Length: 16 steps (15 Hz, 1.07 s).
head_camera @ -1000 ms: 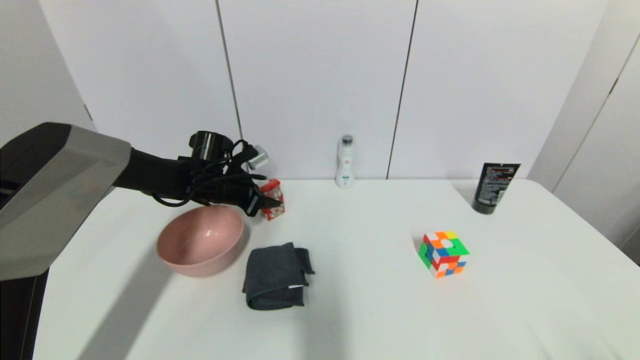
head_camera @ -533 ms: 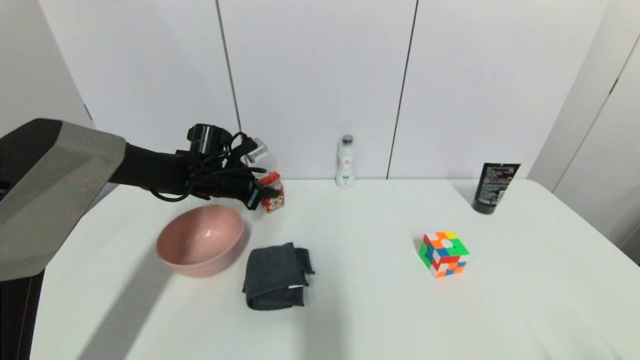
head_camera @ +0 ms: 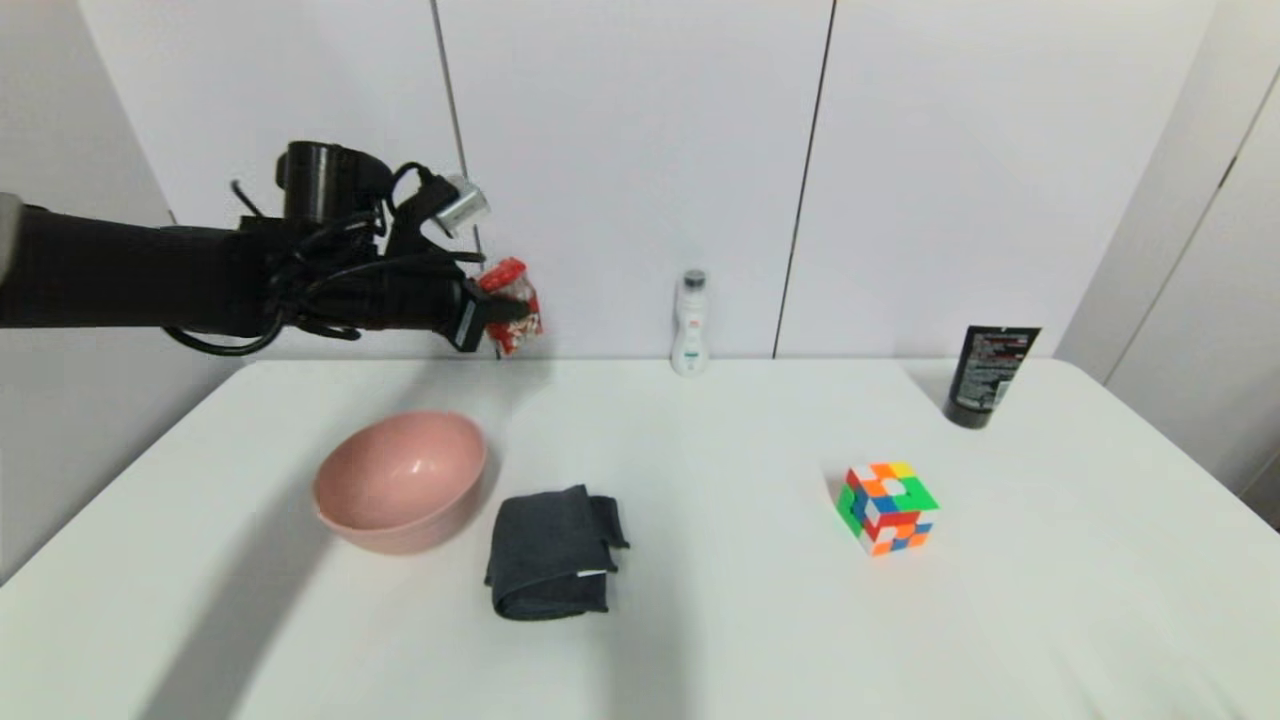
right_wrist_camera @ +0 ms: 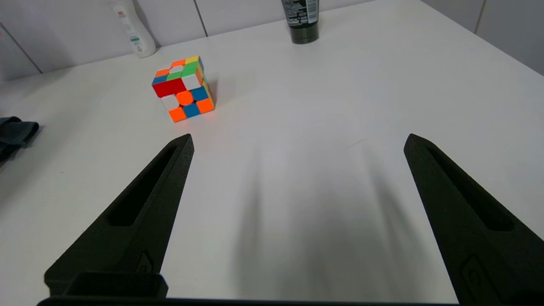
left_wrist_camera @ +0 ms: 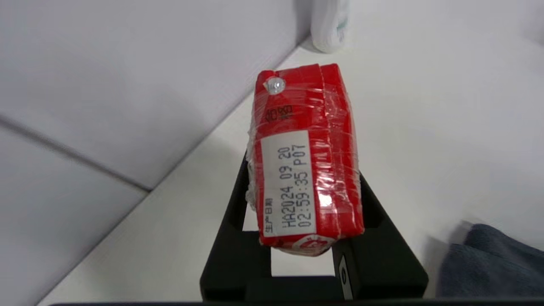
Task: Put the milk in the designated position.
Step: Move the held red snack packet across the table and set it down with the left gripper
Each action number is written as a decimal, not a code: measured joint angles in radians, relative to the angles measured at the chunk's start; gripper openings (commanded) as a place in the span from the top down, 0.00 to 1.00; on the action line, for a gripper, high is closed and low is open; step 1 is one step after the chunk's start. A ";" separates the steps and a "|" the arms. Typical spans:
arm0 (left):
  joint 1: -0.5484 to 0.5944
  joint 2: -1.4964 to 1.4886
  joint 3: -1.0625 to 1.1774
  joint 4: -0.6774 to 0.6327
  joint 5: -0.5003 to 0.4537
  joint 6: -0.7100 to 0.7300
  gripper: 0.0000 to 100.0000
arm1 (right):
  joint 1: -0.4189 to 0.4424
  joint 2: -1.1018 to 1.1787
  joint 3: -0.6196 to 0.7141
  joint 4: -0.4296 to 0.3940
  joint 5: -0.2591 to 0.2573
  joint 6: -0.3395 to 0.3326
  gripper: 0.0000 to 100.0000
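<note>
The milk (head_camera: 511,304), a small red carton with a crinkled shiny top, hangs well above the table's far left part, behind the pink bowl (head_camera: 401,479). My left gripper (head_camera: 497,312) is shut on it from the left. The left wrist view shows the milk (left_wrist_camera: 306,161) close up between the two black fingers (left_wrist_camera: 238,199), its white date label facing the camera. My right gripper (right_wrist_camera: 297,146) stands open with nothing between its fingers, low over the table's right part; it does not show in the head view.
A folded dark grey cloth (head_camera: 553,551) lies right of the bowl. A colourful cube (head_camera: 887,506) sits at centre right. A slim white bottle (head_camera: 690,324) stands at the back wall and a black tube (head_camera: 991,375) at the back right.
My left gripper has lifted the milk off the table, up and slightly to the left, from beside the bowl to high in front of the wall.
</note>
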 measured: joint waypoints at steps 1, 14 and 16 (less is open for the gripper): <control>0.008 -0.056 0.051 0.000 0.005 0.001 1.00 | 0.000 0.000 0.000 0.000 0.000 0.000 0.00; 0.467 -0.551 0.653 0.296 -0.681 0.650 1.00 | 0.000 0.000 0.000 0.000 0.000 0.000 0.00; 0.494 -0.566 0.692 0.475 -0.704 0.834 1.00 | 0.000 0.000 0.000 0.000 0.000 0.000 0.00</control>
